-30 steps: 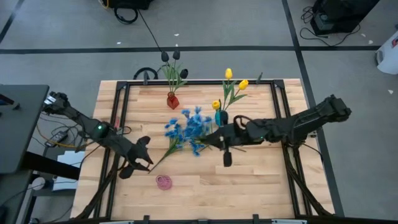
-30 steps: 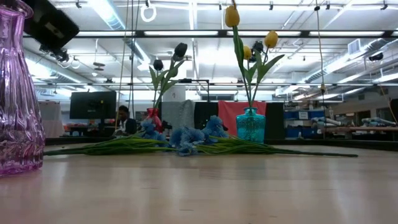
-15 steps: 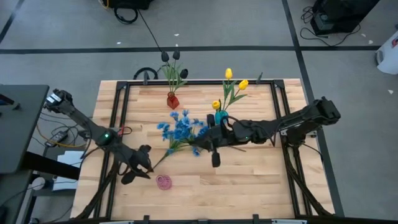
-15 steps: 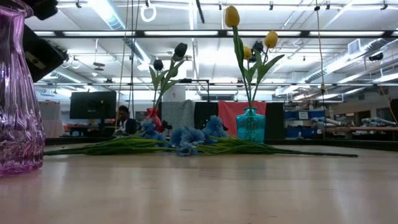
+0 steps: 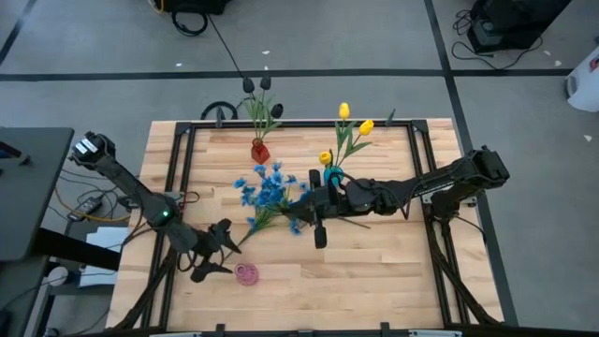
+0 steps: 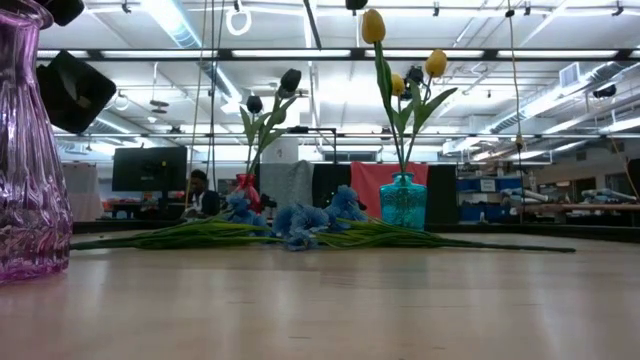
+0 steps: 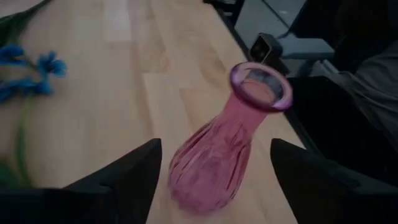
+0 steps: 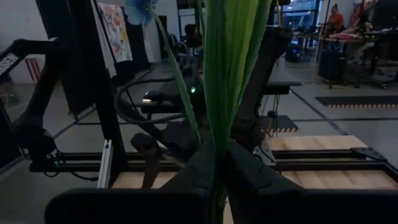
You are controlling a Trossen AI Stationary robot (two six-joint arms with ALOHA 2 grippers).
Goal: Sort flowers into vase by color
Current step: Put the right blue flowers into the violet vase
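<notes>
A pink glass vase (image 7: 224,149) stands upright on the wooden table near its front edge, also in the high view (image 5: 246,273) and the low view (image 6: 25,150). My left gripper (image 7: 214,171) is open, one finger on either side of the vase's body and apart from it. My right gripper (image 5: 304,208) at mid-table is shut on green stems of the blue flowers (image 5: 267,192). Dark tulips stand in a red vase (image 5: 259,150). Yellow tulips stand in a teal vase (image 5: 329,175). My right gripper pinches a few green stems and leaves (image 8: 217,134) between its two shut fingers. The fingers come level from the table's right side and lie across the stems. The blue blossoms (image 5: 271,187) spread out toward the left beyond the fingers. They are held clear of the table.
More long green stems (image 6: 480,240) lie flat across the middle of the table. Black frame rails (image 5: 178,187) run along the table's left, right and far edges. A person (image 6: 198,192) sits in the room beyond the far edge.
My left gripper has sunk and gone toward the near edge and the pink vase, tipping further down. My right gripper has gone toward the table's left edge with the blue flowers, whose blossoms have shifted left with it.
</notes>
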